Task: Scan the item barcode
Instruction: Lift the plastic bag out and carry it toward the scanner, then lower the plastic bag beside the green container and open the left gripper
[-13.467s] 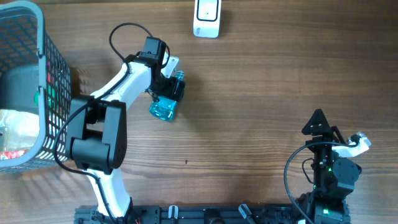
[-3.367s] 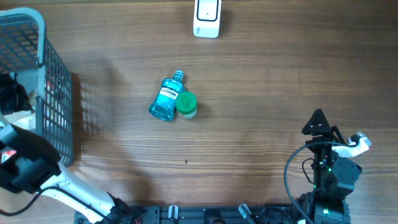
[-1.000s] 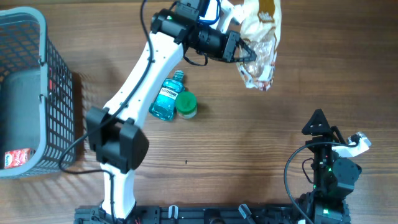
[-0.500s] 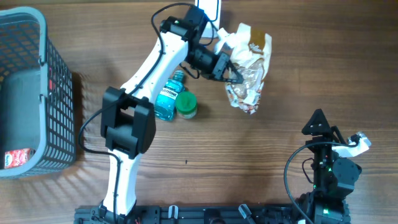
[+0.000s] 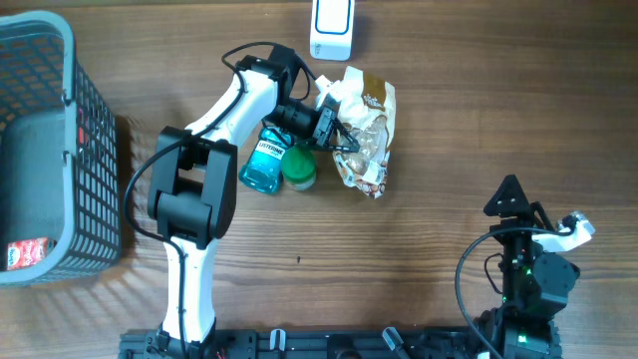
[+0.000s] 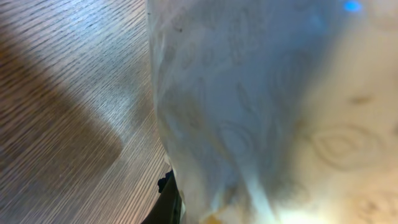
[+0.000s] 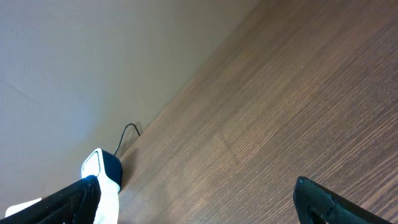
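Observation:
My left gripper (image 5: pixel 335 133) is shut on a crinkled clear snack bag (image 5: pixel 366 130) with brown and white print. The bag sits just below the white barcode scanner (image 5: pixel 331 30) at the table's far edge, to the right of the green-lidded jar. In the left wrist view the bag (image 6: pixel 267 106) fills most of the picture, and one dark finger (image 6: pixel 169 200) shows against its lower edge. My right gripper (image 5: pixel 538 211) stands open near the front right, far from the bag, with only bare wood between its fingers (image 7: pixel 317 200).
A blue mouthwash bottle (image 5: pixel 265 163) and a green-lidded jar (image 5: pixel 299 170) lie side by side under the left arm. A grey plastic basket (image 5: pixel 60 60) holding a small red packet (image 5: pixel 24 253) stands at the left edge.
The left arm has drawn the bag down and to the left, from beside the scanner to a spot next to the jar. The right arm has not moved.

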